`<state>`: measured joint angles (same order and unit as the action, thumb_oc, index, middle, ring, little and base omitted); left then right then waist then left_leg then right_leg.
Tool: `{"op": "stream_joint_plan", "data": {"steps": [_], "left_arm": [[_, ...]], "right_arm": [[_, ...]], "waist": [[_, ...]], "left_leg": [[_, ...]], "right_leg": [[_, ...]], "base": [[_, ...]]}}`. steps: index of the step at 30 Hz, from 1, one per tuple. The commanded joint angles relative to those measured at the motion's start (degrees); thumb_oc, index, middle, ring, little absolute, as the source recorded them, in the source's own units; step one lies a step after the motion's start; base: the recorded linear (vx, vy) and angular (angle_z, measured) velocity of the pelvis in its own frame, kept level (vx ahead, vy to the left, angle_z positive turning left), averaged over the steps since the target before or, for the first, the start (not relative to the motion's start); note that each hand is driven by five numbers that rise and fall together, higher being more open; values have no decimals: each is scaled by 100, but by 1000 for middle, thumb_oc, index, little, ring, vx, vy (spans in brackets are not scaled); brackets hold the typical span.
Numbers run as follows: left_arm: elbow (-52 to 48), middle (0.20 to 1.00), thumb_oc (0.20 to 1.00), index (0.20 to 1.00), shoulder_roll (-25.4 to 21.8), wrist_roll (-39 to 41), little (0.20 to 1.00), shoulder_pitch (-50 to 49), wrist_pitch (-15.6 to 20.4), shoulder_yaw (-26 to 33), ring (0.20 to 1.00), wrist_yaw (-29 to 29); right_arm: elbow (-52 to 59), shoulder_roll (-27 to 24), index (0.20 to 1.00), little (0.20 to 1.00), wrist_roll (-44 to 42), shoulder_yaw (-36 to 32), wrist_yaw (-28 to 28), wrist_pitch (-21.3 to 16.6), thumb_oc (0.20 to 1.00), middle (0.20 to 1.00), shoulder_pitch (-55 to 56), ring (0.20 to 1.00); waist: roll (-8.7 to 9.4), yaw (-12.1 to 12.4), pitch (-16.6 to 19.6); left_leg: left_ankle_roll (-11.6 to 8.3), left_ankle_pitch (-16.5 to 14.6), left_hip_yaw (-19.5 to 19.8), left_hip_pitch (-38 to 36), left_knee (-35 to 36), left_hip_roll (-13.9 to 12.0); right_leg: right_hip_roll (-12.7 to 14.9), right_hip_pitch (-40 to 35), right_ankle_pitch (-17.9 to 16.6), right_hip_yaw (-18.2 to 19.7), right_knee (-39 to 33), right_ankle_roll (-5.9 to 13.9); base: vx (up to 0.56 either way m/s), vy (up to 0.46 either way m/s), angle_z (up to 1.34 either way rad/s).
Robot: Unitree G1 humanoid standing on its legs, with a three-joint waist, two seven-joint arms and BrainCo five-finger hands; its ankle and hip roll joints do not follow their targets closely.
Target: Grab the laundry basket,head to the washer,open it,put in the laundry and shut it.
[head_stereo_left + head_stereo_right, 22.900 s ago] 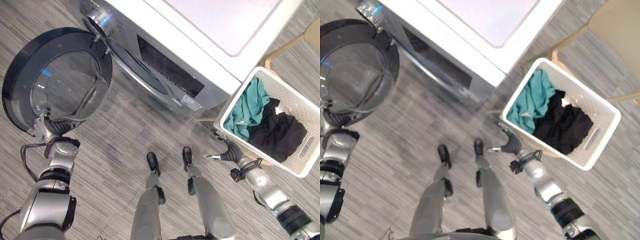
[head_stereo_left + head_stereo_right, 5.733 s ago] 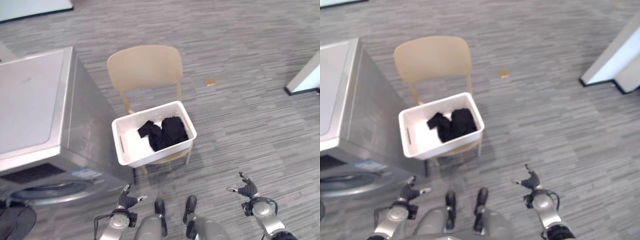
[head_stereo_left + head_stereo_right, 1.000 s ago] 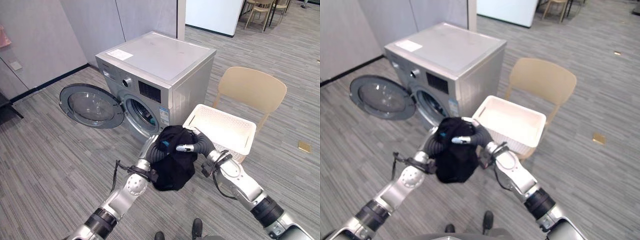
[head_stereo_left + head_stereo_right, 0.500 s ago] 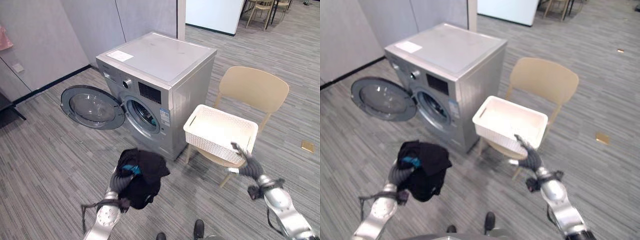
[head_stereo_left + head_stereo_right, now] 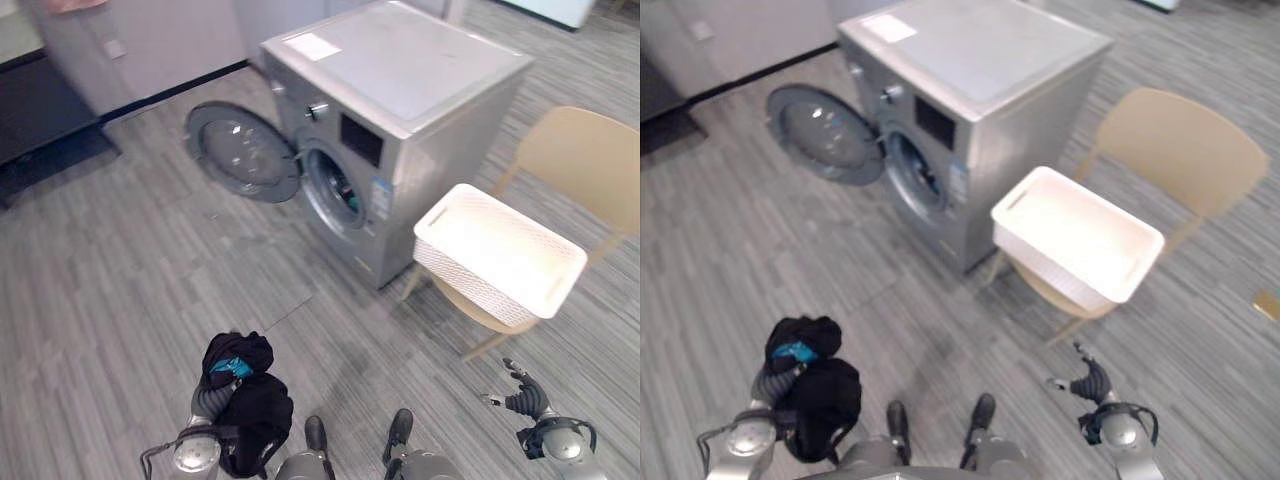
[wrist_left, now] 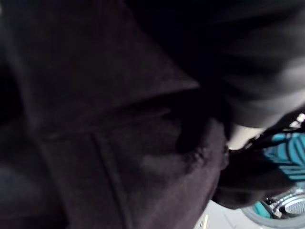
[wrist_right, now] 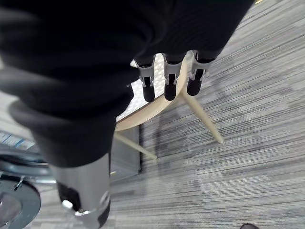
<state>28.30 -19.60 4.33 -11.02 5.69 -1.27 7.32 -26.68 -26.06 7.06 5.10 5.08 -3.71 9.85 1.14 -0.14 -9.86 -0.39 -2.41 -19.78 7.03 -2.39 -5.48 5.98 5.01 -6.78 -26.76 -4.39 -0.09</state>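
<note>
A bundle of black laundry [image 5: 245, 405] with a teal piece in it is heaped on my left hand [image 5: 204, 402], low at the lower left above the floor. Dark cloth [image 6: 119, 119] covers the left wrist view. The silver washer [image 5: 420, 80] stands ahead with its round door [image 5: 240, 150] swung open. Teal cloth shows inside the drum [image 5: 338, 190]. The white laundry basket [image 5: 500, 255] rests on a beige chair [image 5: 580, 160] to the right of the washer, and I see nothing in it. My right hand [image 5: 525, 400] hangs low at the lower right, open, with straight fingers [image 7: 165, 81].
Grey striped floor lies between me and the washer. The open door juts out to the washer's left. The chair's legs [image 7: 200, 117] stand near my right hand. A grey wall with a dark baseboard [image 5: 150, 100] runs behind the washer.
A second ago both hands were on the black bundle. The right hand has let go and moved to the lower right. The view has shifted, and the bundle stays with the left hand.
</note>
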Motion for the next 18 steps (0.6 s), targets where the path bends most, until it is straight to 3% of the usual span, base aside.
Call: {"op": "stream_joint_plan", "data": {"steps": [1,3,4,6,8,9,14,17,18], "left_arm": [[-224,200,200,200,-317,64,200,136,227,139,200,109],[-233,200,200,200,-327,37,200,137,206,117,200,86],[-268,200,200,200,-415,5,200,218,188,98,200,111],[-272,200,200,200,-478,-27,200,304,180,54,200,127],[-306,200,200,200,-633,-209,200,481,200,-104,200,193],[-312,200,200,200,-655,-341,200,582,235,-235,200,241],[-328,200,200,200,-638,-379,200,736,224,-426,200,244],[-287,200,200,200,-567,-373,200,834,197,-534,200,223],[-255,200,200,200,-506,-423,200,849,194,-578,200,215]], "right_arm": [[-98,117,1000,1000,303,230,110,-78,1000,1000,-521,1000],[-111,156,1000,1000,353,326,81,-46,1000,1000,-573,1000],[-77,190,1000,1000,400,468,72,-33,1000,1000,-681,1000],[-51,224,1000,1000,369,515,62,-29,1000,1000,-737,1000],[55,241,1000,1000,348,591,61,-42,1000,1000,-799,1000],[112,258,1000,1000,330,672,36,-64,1000,1000,-830,1000],[92,240,1000,1000,262,778,12,-99,1000,1000,-887,1000],[-17,240,1000,1000,252,827,2,-80,1000,1000,-895,1000],[-80,254,1000,1000,276,803,-11,-66,1000,1000,-830,1000]], "waist": [[228,58,132],[235,97,131],[272,169,64],[291,162,12],[300,66,-75],[249,-110,-164],[169,-306,-301],[173,-465,-320],[192,-523,-301]], "left_leg": [[6,-318,-137,29,-465,269],[55,-354,-100,5,-422,308],[142,-415,-13,-66,-368,382],[199,-459,60,-107,-350,440],[281,-559,327,-247,-325,553],[334,-430,534,-413,-168,628],[369,-512,1055,-761,46,808],[392,-686,1545,-1127,177,1050],[379,-835,1832,-1416,208,1189]], "right_leg": [[225,-609,1044,240,444,658],[273,-614,1100,232,613,661],[419,-508,1179,265,1189,693],[507,-343,1185,409,1653,723],[423,-26,1131,916,2195,770],[17,482,1066,1586,2487,652],[-362,1149,952,1990,2267,622],[-600,1561,548,2076,1637,712],[-595,1687,332,1912,1194,765]], "base": [[123,134,85],[171,193,42],[159,189,15],[135,149,25],[200,155,71],[234,136,127],[248,43,87],[432,-8,90],[472,-34,56]]}}
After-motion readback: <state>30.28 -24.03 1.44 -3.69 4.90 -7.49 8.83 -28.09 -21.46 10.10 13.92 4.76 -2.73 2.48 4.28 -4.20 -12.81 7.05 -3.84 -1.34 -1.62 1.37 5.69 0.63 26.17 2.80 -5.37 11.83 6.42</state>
